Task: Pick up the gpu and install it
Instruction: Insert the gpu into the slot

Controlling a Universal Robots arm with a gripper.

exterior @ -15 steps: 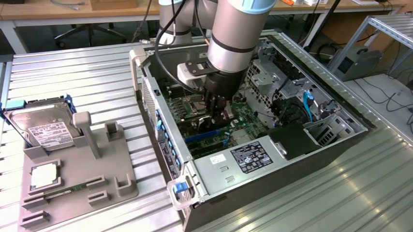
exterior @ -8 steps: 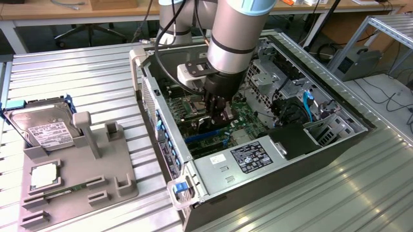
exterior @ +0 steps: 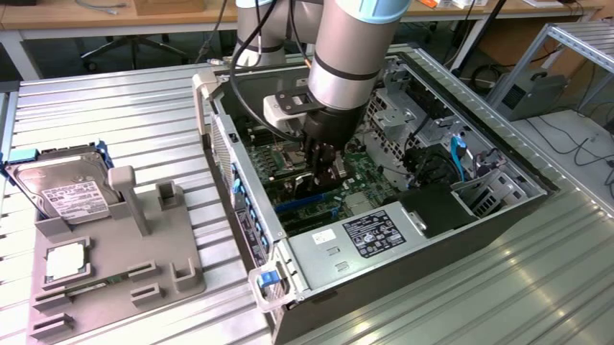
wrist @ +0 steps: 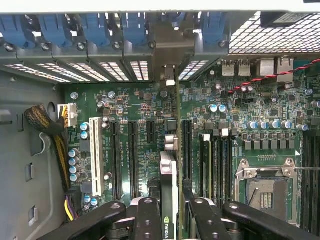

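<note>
- Fingers (wrist: 148, 215) of your gripper (wrist: 169, 212) are closed on the gpu (wrist: 168, 172), one on each flat side.
- You see the gpu edge-on, standing upright right between them.
- It is low over the green board (wrist: 140, 107) inside the open computer case (exterior: 432, 215), among the long black slots (wrist: 132, 150); you cannot tell if it is pushed in.
- Its metal end is by the back wall (wrist: 100, 70) with the blue clips (wrist: 95, 27).
- Off on the exterior view's left, a hard drive (exterior: 62, 190) rests in a grey holder (exterior: 144, 273).
</note>
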